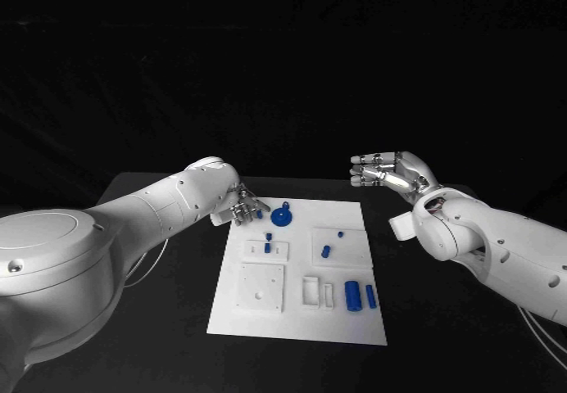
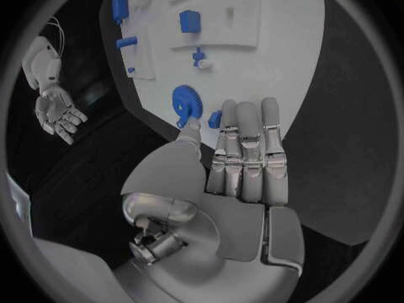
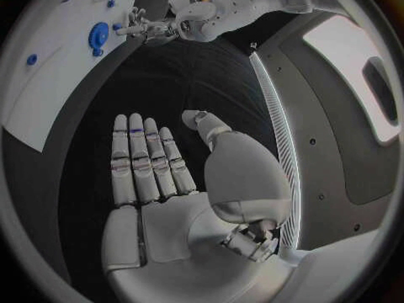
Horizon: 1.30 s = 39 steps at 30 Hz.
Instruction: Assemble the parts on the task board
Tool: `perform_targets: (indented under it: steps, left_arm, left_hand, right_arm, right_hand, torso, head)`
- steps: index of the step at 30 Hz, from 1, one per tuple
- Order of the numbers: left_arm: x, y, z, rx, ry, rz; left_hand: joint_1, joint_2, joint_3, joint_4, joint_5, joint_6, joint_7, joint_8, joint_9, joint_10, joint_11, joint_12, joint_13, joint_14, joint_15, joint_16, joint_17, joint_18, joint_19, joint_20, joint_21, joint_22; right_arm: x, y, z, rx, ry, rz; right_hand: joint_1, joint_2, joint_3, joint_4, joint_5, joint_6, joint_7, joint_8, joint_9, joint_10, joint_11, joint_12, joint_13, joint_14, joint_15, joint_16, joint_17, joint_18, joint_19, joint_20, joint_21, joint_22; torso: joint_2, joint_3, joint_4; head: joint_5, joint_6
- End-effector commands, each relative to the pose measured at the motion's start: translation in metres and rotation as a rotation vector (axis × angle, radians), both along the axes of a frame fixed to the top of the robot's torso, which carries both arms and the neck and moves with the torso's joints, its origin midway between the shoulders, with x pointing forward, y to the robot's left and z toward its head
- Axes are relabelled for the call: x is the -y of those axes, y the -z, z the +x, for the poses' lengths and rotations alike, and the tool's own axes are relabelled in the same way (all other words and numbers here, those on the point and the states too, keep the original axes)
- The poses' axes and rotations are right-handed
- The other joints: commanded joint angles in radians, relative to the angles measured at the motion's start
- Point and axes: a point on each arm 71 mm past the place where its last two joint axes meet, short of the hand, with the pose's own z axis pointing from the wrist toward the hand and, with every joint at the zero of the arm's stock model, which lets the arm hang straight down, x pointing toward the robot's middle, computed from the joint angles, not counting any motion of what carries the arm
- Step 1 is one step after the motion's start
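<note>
On board's far edge: left hand (image 2: 244,155) by blue gear (image 2: 188,103) | right hand (image 3: 160,175) empty

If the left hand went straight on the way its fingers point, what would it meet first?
Probably the white board, right under its fingers: the left hand points down beside the blue gear, though depth is unclear.

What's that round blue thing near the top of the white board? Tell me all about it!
It is a blue gear, a flat round wheel with tiny teeth round its rim, and it looks like plastic. It lies on the task board near the far edge. The left wrist view shows a small blue knob beside it. The left hand is right next to it, with a fingertip at its rim; whether they actually touch is hard to tell.
</note>
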Motion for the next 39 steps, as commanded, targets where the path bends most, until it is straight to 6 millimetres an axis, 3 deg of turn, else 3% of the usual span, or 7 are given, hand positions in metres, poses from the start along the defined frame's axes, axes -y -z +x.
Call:
perform_targets:
  steps: [1, 20, 25, 31, 32, 33, 39]
  left_arm:
    - [0.0017, 0.0034, -0.0008, 0.003, 0.002, -0.002]
    - [0.0003, 0.0068, -0.0020, -0.013, 0.001, -0.007]
    - [-0.0002, 0.0073, -0.0024, -0.019, -0.004, -0.025]
    - [0.0005, 0.0080, -0.0033, -0.030, -0.019, -0.068]
    - [0.0008, 0.0081, -0.0034, -0.031, -0.021, -0.074]
    - [0.0011, 0.0081, -0.0035, -0.031, -0.022, -0.078]
    - [0.0018, 0.0078, -0.0037, -0.022, -0.031, -0.090]
  left_hand:
    - [0.005, 0.016, 0.004, -0.011, 0.004, 0.002, 0.004, -0.006, -0.003, 0.004, -0.001, -0.004, 0.000, 0.007, 0.002, 0.001, -0.001, -0.015, 0.007, 0.002, 0.002, 0.002]
    - [0.081, 0.065, 0.029, -0.088, 0.035, 0.027, -0.008, -0.003, 0.009, 0.004, -0.007, -0.007, -0.001, 0.007, -0.002, 0.004, -0.001, -0.015, 0.006, -0.001, 0.002, 0.005]
    - [0.136, 0.075, 0.044, -0.129, 0.098, 0.047, -0.019, 0.008, 0.031, 0.008, -0.012, -0.010, -0.004, 0.011, -0.006, 0.010, 0.003, -0.015, 0.010, -0.004, 0.005, 0.012]
    - [0.176, 0.082, 0.062, -0.190, 0.193, 0.051, -0.033, 0.047, 0.164, 0.027, -0.019, -0.029, -0.017, 0.014, -0.013, 0.026, 0.011, -0.015, 0.011, -0.011, 0.012, 0.043]
    - [0.174, 0.084, 0.073, -0.202, 0.187, 0.040, -0.035, 0.059, 0.211, 0.033, -0.020, -0.035, -0.022, 0.014, -0.013, 0.028, 0.013, -0.015, 0.010, -0.012, 0.014, 0.053]
    - [0.193, 0.095, 0.112, -0.221, 0.075, 0.039, -0.036, 0.068, 0.237, 0.036, -0.022, -0.039, -0.024, 0.015, -0.016, 0.030, 0.015, -0.015, 0.011, -0.015, 0.015, 0.058]
    - [0.096, 0.009, 0.349, -0.223, 0.114, 0.020, -0.044, 0.095, 0.485, 0.053, -0.030, -0.030, -0.015, 0.023, -0.022, 0.048, 0.030, -0.015, 0.015, -0.022, 0.021, 0.118]
  right_arm:
    - [-0.0028, -0.0006, -0.0005, 0.005, -0.019, -0.004]
    - [-0.0049, -0.0005, -0.0006, 0.002, -0.026, -0.002]
    - [-0.0048, -0.0005, -0.0006, 0.002, -0.027, -0.002]
    - [-0.0038, -0.0005, -0.0006, 0.001, -0.026, -0.002]
    - [-0.0037, -0.0005, -0.0006, 0.001, -0.025, -0.002]
    - [-0.0035, -0.0005, -0.0006, 0.001, -0.025, -0.002]
    - [-0.0031, -0.0006, -0.0008, 0.001, -0.025, -0.002]
  right_hand:
    - [0.001, 0.003, 0.001, -0.004, -0.005, -0.008, 0.000, -0.002, -0.001, -0.007, -0.003, -0.004, -0.001, -0.005, 0.001, -0.003, -0.002, 0.011, -0.008, -0.002, 0.000, -0.001]
    - [-0.002, 0.005, -0.001, -0.003, -0.004, -0.010, 0.000, -0.003, -0.001, -0.009, -0.002, -0.004, -0.001, -0.007, 0.001, -0.003, -0.002, 0.010, -0.010, -0.001, 0.000, -0.001]
    - [-0.002, 0.005, -0.001, -0.003, -0.004, -0.010, 0.000, -0.003, -0.001, -0.009, -0.002, -0.004, -0.001, -0.007, 0.001, -0.003, -0.002, 0.010, -0.010, -0.001, 0.000, -0.001]
    - [-0.003, 0.005, -0.003, -0.001, -0.002, -0.010, 0.000, -0.002, -0.001, -0.009, -0.002, -0.004, -0.002, -0.007, 0.001, -0.003, -0.002, 0.011, -0.011, -0.001, 0.000, -0.001]
    - [-0.003, 0.005, -0.003, -0.001, -0.002, -0.010, 0.000, -0.002, -0.001, -0.009, -0.002, -0.004, -0.002, -0.007, 0.001, -0.003, -0.002, 0.011, -0.011, -0.001, 0.000, -0.001]
    - [-0.003, 0.005, -0.003, -0.001, -0.002, -0.010, 0.000, -0.002, -0.001, -0.009, -0.002, -0.004, -0.002, -0.007, 0.001, -0.003, -0.002, 0.011, -0.011, -0.001, 0.000, -0.001]
    - [-0.003, 0.005, -0.003, -0.001, -0.002, -0.010, 0.000, -0.002, -0.001, -0.009, -0.002, -0.004, -0.002, -0.007, 0.001, -0.003, -0.002, 0.011, -0.011, -0.001, 0.000, -0.001]
  torso:
    - [0.000, 0.0005, 0.0003]
    - [0.002, -0.0013, 0.0022]
    - [0.002, -0.0010, 0.0015]
    - [0.002, -0.0010, 0.0015]
    - [0.003, -0.0010, 0.0017]
    - [0.003, -0.0010, 0.0020]
    - [0.003, -0.0007, 0.0016]
  head:
    - [0.000, 0.002]
    - [-0.005, 0.003]
    - [-0.004, 0.003]
    - [-0.004, 0.002]
    - [-0.004, 0.002]
    - [-0.004, 0.002]
    - [-0.003, 0.002]
